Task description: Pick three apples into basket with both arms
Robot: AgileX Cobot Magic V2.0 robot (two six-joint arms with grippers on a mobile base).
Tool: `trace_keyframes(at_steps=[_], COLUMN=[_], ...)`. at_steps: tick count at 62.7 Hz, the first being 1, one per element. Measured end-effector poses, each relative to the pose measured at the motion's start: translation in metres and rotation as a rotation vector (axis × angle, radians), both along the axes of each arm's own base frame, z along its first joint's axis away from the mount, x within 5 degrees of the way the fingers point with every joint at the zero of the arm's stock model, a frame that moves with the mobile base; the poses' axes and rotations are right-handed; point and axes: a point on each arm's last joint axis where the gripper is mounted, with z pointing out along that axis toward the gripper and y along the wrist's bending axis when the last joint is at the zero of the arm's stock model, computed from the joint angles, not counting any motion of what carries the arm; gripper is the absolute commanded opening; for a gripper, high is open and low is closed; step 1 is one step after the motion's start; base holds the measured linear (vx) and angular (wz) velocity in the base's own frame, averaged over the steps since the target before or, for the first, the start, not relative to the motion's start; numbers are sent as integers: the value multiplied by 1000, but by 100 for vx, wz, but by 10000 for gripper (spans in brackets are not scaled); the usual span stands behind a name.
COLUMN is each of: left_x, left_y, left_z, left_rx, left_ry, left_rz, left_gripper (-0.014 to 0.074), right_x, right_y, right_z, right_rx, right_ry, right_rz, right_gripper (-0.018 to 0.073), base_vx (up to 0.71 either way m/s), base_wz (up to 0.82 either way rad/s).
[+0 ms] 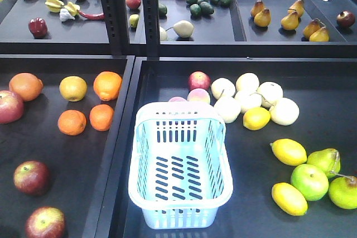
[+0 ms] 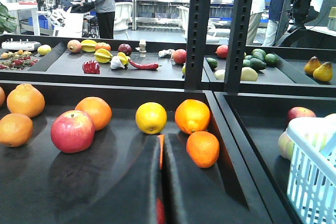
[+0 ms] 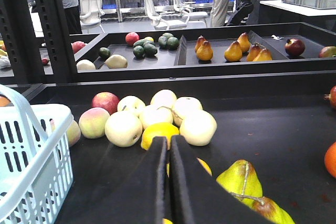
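The pale blue basket (image 1: 179,216) stands empty in the right tray, against the divider; it also shows in the left wrist view (image 2: 315,167) and the right wrist view (image 3: 32,153). Two dark maroon apples (image 1: 32,177) (image 1: 45,222) lie at the front of the left tray. A pinker red apple (image 1: 10,106) lies at that tray's left edge and shows in the left wrist view (image 2: 72,131). My left gripper (image 2: 161,138) is shut and empty over the left tray, well short of the oranges (image 2: 202,149). My right gripper (image 3: 168,139) is shut and empty, right of the basket. Neither arm shows in the front view.
Oranges (image 1: 72,122) and a yellow citrus (image 1: 73,88) lie in the left tray. Pale fruit (image 1: 247,100), peaches (image 1: 199,80), lemons (image 1: 288,151) and green fruit (image 1: 309,181) lie in the right tray. A black rack post (image 1: 149,12) and a rear shelf of fruit stand behind.
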Motion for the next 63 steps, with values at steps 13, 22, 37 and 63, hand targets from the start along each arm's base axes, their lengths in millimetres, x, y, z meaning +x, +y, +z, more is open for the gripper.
trace_keyframes(at_steps=[13,22,37,63], left_x=[0,0,0,-4], left_y=[0,0,1,11], left_z=[7,7,10,23], left_rx=[-146,-588,-951,-1159], left_ry=[-82,-114,-169,-371], left_rz=[-4,-17,-24,-19], left_gripper=[-6,-6,-6,-6], right_x=[0,0,0,0], right_y=[0,0,0,0], right_z=[0,0,0,0], right_rx=[0,0,0,0], right_ry=[0,0,0,0], right_rz=[0,0,0,0], right_gripper=[-5,-5,-5,-5], base_vx=[0,0,0,0], base_wz=[0,0,0,0])
